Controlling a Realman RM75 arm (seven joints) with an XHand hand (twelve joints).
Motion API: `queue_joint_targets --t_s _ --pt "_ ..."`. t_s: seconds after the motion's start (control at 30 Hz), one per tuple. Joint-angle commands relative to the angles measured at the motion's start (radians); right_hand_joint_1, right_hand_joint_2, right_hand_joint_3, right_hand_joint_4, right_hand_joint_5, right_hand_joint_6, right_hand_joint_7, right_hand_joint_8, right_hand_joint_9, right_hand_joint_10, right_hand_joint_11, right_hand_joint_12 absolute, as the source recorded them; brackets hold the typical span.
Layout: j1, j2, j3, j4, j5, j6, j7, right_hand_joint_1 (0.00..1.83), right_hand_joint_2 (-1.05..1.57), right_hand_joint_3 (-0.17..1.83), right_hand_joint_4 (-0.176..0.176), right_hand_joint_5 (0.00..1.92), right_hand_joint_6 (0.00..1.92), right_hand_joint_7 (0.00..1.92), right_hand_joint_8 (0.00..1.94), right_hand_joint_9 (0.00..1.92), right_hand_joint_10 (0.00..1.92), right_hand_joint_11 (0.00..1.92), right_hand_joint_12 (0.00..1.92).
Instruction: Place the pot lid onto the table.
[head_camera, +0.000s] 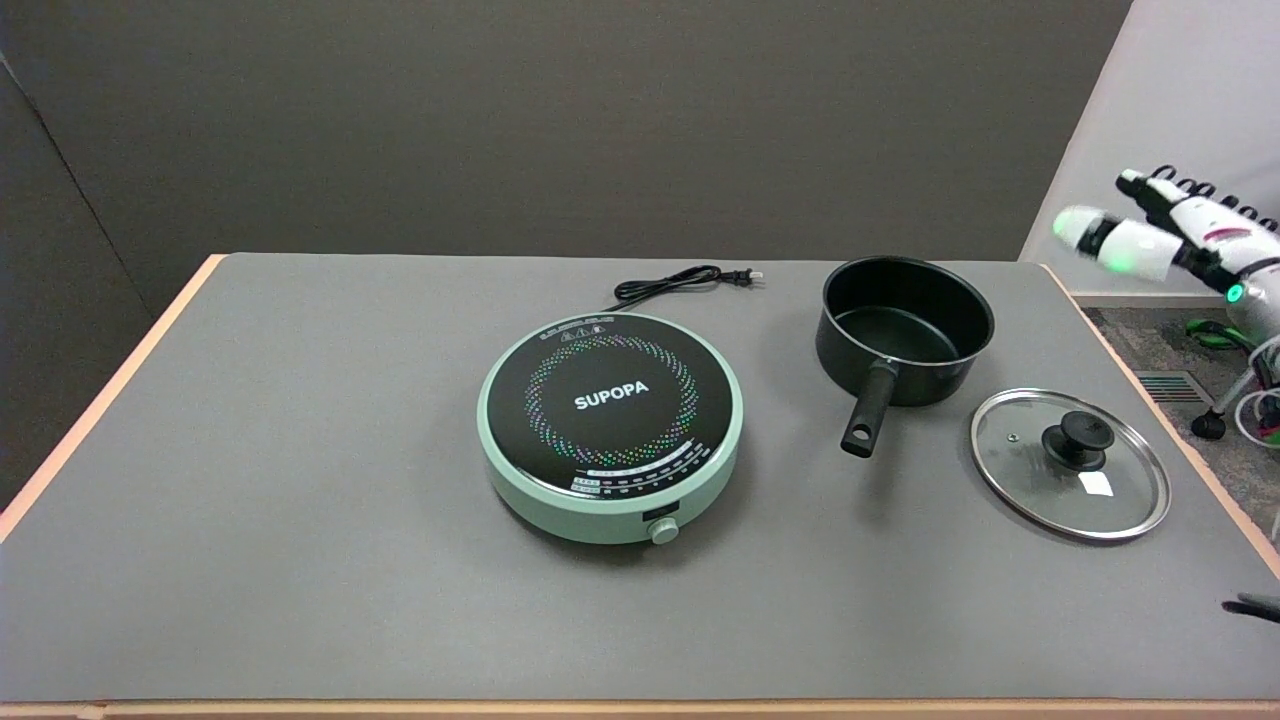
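1. Already the glass pot lid (1070, 463) lies flat on the grey bench (300, 500), knob up, just right of the black pot (905, 330) and apart from it.
2. The right hand (1150, 235) hangs well above and right of the pot, released, holding nothing.
3. I judge placing complete; next calls only for keeping clear.
4. Left of the pot, the green hotplate (610, 425) reads "SUPOPA".
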Motion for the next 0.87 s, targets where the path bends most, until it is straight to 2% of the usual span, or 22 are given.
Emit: queue_joint_targets --t_s 0.03,0.07,0.13,0.3,0.37,0.53,0.87 --pt "0.217 0.096 -0.230 0.003 0.057 0.154 0.810 0.08 0.54 0.99 0.063 0.14 0.10 0.19 0.12 0.21 0.25 0.19 0.52" --pt "0.232 0.100 -0.252 0.005 0.055 0.153 0.839 0.10 0.56 1.02 0.061 0.15 0.10 0.20 0.12 0.20 0.27 0.18 0.54" --pt "0.247 0.106 -0.283 0.005 0.049 0.150 0.878 0.06 0.56 0.87 0.064 0.15 0.15 0.18 0.16 0.26 0.16 0.24 0.45" --pt "0.263 0.111 -0.315 0.007 -0.004 0.116 0.911 0.10 0.51 0.83 0.070 0.18 0.14 0.20 0.14 0.24 0.19 0.14 0.50" --pt "0.288 0.113 -0.337 0.009 -0.040 0.115 0.932 0.10 0.52 0.77 0.063 0.17 0.16 0.19 0.16 0.22 0.20 0.12 0.48" --pt "0.350 0.113 -0.385 0.003 -0.048 0.117 0.952 0.12 0.51 0.76 0.048 0.16 0.15 0.18 0.15 0.18 0.21 0.10 0.50" --pt "0.379 0.112 -0.407 0.005 -0.065 0.124 0.956 0.12 0.49 0.81 0.048 0.20 0.13 0.19 0.13 0.18 0.23 0.08 0.51"
